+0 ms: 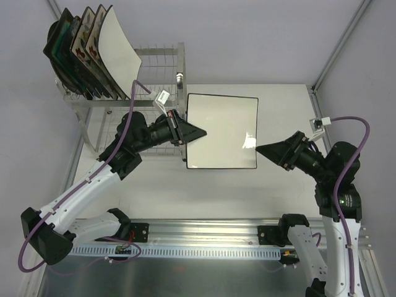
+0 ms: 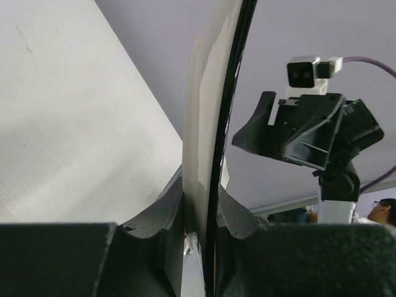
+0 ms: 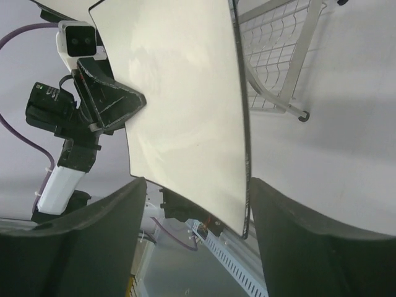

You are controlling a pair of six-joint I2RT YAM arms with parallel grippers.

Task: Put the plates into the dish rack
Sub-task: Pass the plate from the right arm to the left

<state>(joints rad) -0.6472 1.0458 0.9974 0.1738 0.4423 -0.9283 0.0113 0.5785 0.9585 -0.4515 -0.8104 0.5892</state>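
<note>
Plates fill most of the dish rack, which stands behind and to the left of the left pincer. At least six stand on edge in its upper tier, packed close and leaning to the right. The plain white square plate is the one nearest the left pincer. Beyond it come a cream flowered plate, a darker patterned plate and several dark plates at the far end. The rack's wire section nearest the left pincer holds nothing.

Another plate, the white dark-rimmed plate, is square with rounded corners and hangs in the air above the table, between the two pincers. The left pincer is clenched on its left edge; in the left wrist view the two black fingers press against both faces of the thin rim, with the plate running straight out ahead of them.

The right pincer sits at the plate's opposite edge, its tip just at the rim. Its jaws are released and spread wide: in the right wrist view the fingers stand well apart, with the plate's edge passing between them nearer the right-hand finger.
</note>
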